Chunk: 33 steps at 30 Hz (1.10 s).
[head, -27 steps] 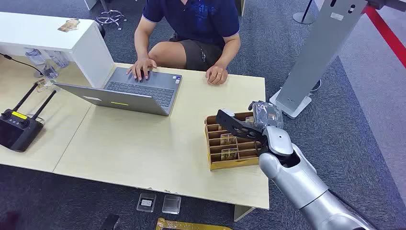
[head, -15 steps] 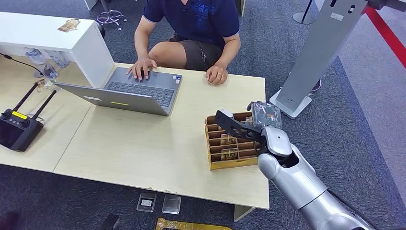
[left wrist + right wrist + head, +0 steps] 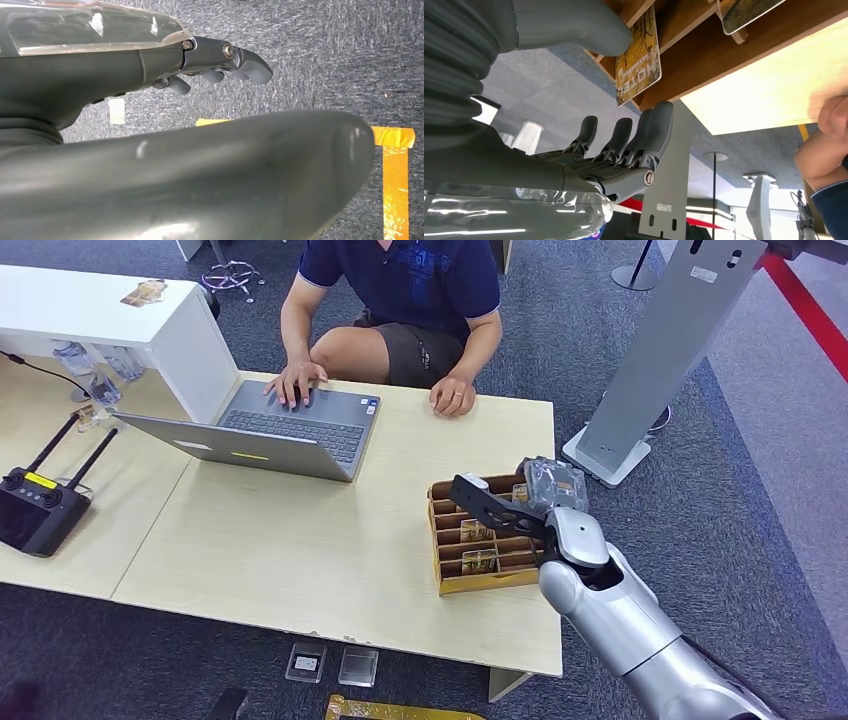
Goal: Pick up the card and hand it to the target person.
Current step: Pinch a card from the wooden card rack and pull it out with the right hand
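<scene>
Fingers (image 3: pixel 651 131) of the right hand (image 3: pixel 520 505) spread, holding nothing, flank the stiff, light card (image 3: pixel 639 60), best pinched by its upstanding edge.

Cards stand on edge in the slotted cardboard box (image 3: pixel 452 582) at the table's right end, across the desk from the seated target person (image 3: pixel 402 300). One card (image 3: pixel 638 60), yellow-brown with a printed scene and pale lettering, rises from a slot at the box's outer side, tilted. More cards (image 3: pixel 479 562) of the same kind sit upright in slots nearer the box's front wall.
</scene>
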{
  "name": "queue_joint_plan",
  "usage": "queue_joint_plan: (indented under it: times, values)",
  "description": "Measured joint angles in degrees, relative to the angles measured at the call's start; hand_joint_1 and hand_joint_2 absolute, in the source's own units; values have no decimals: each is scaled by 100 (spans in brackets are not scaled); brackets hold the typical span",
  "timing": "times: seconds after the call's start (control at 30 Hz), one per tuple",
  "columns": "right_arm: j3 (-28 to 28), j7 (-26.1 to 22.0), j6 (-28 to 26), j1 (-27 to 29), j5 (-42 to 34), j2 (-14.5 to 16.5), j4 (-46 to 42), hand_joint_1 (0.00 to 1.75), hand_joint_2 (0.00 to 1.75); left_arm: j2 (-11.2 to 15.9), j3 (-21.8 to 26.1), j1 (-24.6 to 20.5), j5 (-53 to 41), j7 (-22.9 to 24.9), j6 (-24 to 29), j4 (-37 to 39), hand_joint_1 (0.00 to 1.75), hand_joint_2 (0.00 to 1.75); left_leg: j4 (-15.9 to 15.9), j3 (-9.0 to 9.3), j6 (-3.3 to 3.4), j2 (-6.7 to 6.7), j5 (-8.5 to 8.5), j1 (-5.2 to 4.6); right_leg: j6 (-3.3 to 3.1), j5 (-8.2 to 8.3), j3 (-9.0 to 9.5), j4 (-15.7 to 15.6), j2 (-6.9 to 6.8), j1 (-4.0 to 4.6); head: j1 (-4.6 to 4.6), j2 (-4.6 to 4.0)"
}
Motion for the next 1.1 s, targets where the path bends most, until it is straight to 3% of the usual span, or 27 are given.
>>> queue_joint_plan:
  times: [0.57,0.87,1.1]
  values:
    - [-4,105,-20,93,-60,-19,68,86,175,0,0,1,-8,9,-8,0,0,0,0,2,0,1,0,0,0,0,0,0,0,0,0,0]
    - [-14,171,-16,141,-59,-81,31,107,175,0,0,1,-43,12,-18,0,0,0,0,2,0,1,0,0,0,0,0,0,1,0,-4,0]
    - [-49,190,-15,176,-62,-131,-37,144,175,0,0,2,-53,12,-23,0,0,0,0,2,0,1,0,0,0,0,0,0,1,0,-1,0]
